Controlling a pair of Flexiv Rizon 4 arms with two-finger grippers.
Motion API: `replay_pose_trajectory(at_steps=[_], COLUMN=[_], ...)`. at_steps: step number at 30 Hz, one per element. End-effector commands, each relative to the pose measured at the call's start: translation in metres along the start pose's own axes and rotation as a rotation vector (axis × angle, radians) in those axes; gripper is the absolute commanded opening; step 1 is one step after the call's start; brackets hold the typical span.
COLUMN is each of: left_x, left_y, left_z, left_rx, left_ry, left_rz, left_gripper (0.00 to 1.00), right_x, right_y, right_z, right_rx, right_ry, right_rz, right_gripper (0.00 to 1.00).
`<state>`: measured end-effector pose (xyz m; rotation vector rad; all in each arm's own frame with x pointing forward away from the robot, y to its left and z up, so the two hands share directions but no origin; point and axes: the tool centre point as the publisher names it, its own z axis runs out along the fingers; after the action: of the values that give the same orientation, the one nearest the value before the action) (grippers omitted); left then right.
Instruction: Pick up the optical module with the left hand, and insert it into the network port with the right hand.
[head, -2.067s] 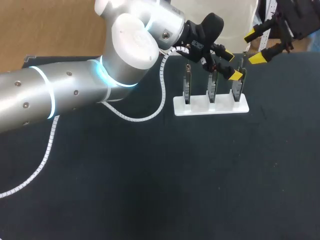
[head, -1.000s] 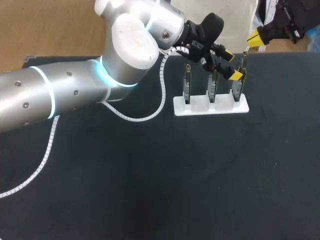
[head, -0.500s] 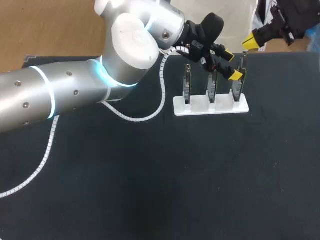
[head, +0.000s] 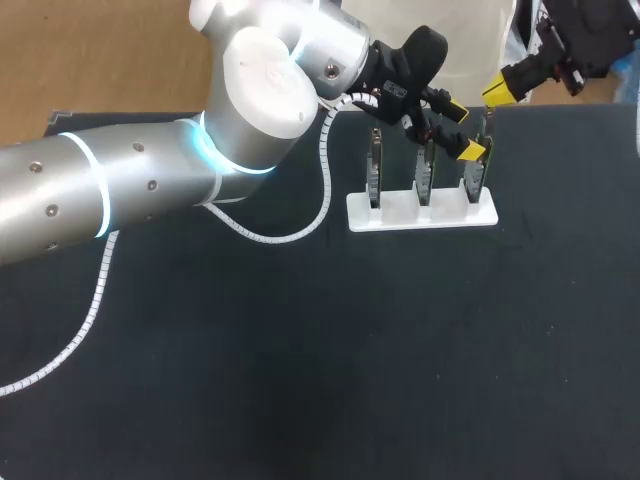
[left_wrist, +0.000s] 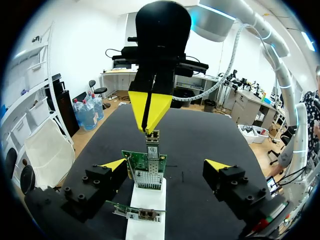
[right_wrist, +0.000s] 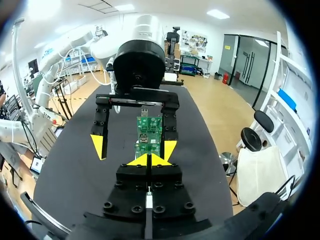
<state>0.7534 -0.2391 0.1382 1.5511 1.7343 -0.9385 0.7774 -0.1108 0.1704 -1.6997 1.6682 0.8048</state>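
- The module (left_wrist: 152, 143) is a small silvery plug with a greenish end. It stands upright out of the top edge of a green board (left_wrist: 146, 171).
- That board is the right-hand one of three set on edge in a white stand (head: 420, 212) at the far side of the black tabletop (head: 380, 350).
- From where the left wrist looks, a second board (left_wrist: 137, 214) sits in the stand closer to the camera.
- The left arm (head: 120, 185), thick and silver, stretches across from the left, with a white coiled cable (head: 300, 225) hanging off it.
- The left end effector (left_wrist: 166, 164) is spread wide. One yellow tip is on each side of the board carrying the module, with a gap on both sides, so it grips nothing.
- The right end effector (left_wrist: 148, 117) comes in from the far right corner and points down at the module.
- Its two yellow tips are pressed together into one narrow point right at the module's upper end.
- Whether that point touches the module or sits just clear of it, I can't tell.
- The module is not between its fingers.
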Motion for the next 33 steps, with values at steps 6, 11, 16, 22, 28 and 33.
replay_pose_trajectory(at_steps=[6,11,16,22,28,33], left_x=[-0.001,-0.001,-0.001,-0.001,-0.001,-0.001], left_y=[0.001,0.001,0.001,0.001,0.001,0.001], left_z=[0.000,0.000,0.000,0.000,0.000,0.000], left_rx=[0.001,0.001,0.001,0.001,0.001,0.001], left_ry=[0.005,0.005,0.005,0.005,0.005,0.005], left_rz=[-0.001,-0.001,-0.001,-0.001,-0.001,-0.001], left_gripper=[1.00,1.00,1.00,1.00,1.00,1.00], right_x=[0.012,0.017,0.020,0.021,0.023,0.025], right_y=[-0.002,-0.001,-0.001,0.001,0.002,0.003], right_z=[0.008,0.013,0.015,0.017,0.018,0.020], right_rx=[-0.017,-0.022,-0.030,-0.034,-0.036,-0.040], right_ry=[0.007,0.013,0.028,0.038,0.043,0.044], right_rz=[0.033,0.052,0.063,0.058,0.064,0.069], right_gripper=[0.00,0.00,0.00,0.00,0.00,0.00])
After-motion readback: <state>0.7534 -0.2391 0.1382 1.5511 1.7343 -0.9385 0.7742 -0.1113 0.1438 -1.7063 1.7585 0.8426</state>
